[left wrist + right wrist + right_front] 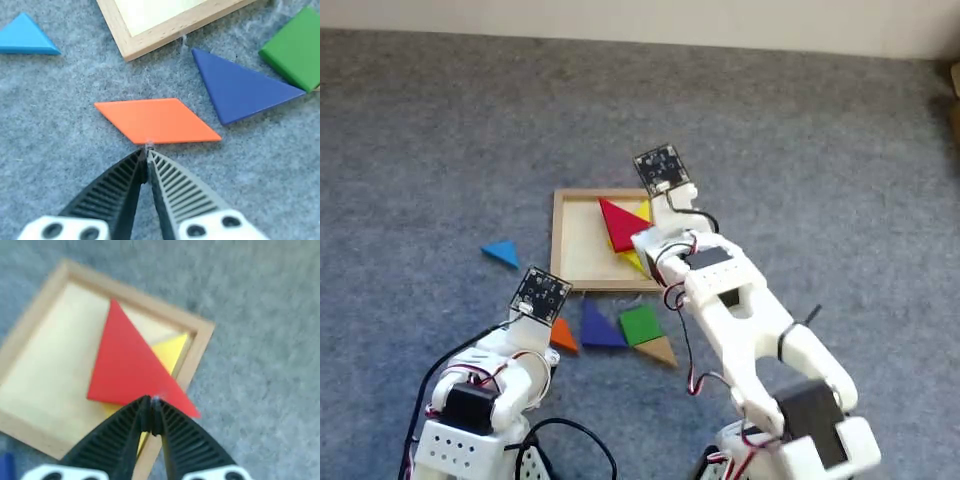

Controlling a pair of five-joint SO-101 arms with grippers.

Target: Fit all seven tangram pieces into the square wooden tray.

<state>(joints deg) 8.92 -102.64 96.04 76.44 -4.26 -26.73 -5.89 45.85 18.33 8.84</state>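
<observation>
Orange parallelogram (157, 120) looks thin, stiff and light; it is best pinched across its narrow width. Left gripper (148, 154) and right gripper (151, 407) both have fingers clenched together.

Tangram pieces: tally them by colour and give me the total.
red triangle: 1
yellow piece: 1
light blue triangle: 1
orange parallelogram: 1
dark blue triangle: 1
green square: 1
tan triangle: 1
Total: 7
</observation>
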